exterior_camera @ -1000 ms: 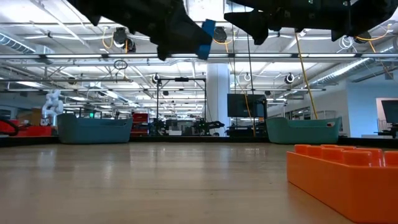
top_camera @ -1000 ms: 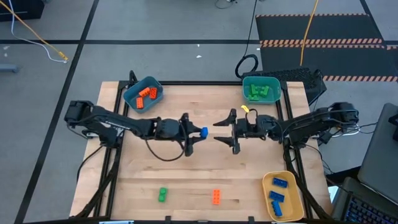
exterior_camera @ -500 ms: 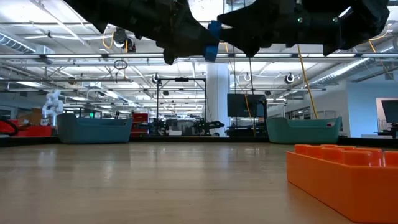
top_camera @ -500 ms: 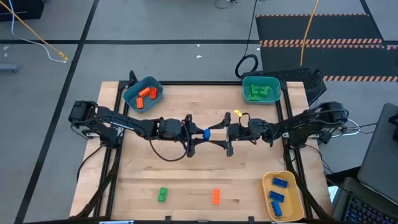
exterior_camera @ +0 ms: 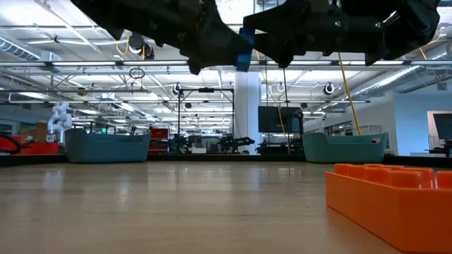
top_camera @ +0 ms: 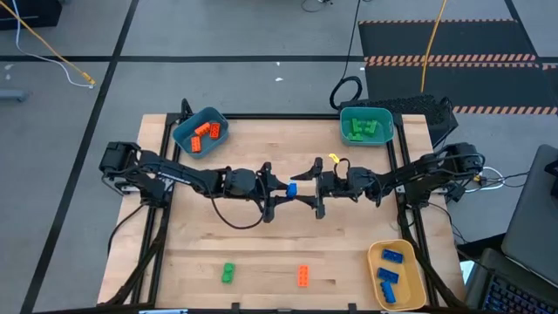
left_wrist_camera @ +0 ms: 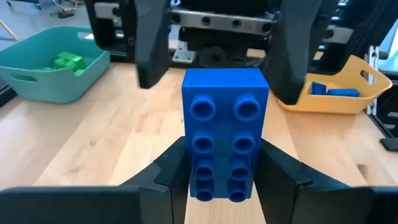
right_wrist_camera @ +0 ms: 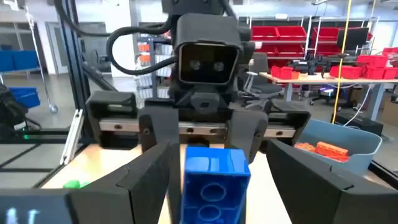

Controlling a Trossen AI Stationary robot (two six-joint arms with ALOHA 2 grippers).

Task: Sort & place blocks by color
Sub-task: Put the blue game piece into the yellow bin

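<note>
Mid-air handover of a blue block above the middle of the worktop

The left end effector [top_camera: 277, 188] is clenched on the blue block [top_camera: 291, 188], held well above the worktop [top_camera: 261, 253]; the right end effector [top_camera: 307, 192] faces it with fingers spread to either side of the block, not yet closed on it; both arms reach inward, stretched nearly level, wrists meeting at the centre. To do this well, the right fingers should likely close squarely on the free end before the left lets go; the yellow bin [top_camera: 417, 283] holding blue blocks seems the destination.
</note>
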